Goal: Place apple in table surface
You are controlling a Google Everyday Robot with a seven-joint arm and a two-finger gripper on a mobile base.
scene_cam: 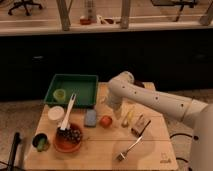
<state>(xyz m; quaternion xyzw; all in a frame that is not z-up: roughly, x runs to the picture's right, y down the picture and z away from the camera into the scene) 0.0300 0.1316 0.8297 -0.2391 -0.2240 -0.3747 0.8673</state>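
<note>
The apple (105, 121), small, round and orange-red, rests on the light tan wooden table surface (150, 155) near its middle. My gripper (114, 113) hangs at the end of the white arm (150, 98), just above and to the right of the apple, close to it. Whether it touches the apple does not show. The arm reaches in from the right and bends down over the table's middle.
A green tray (80, 86) with a small green cup (60, 94) stands at the back left. An orange bowl of dark grapes (68, 138), a white cup (55, 114), a blue sponge (90, 117), a yellow banana-like item (128, 117), a brown bar (140, 125) and a fork (129, 148) surround the apple.
</note>
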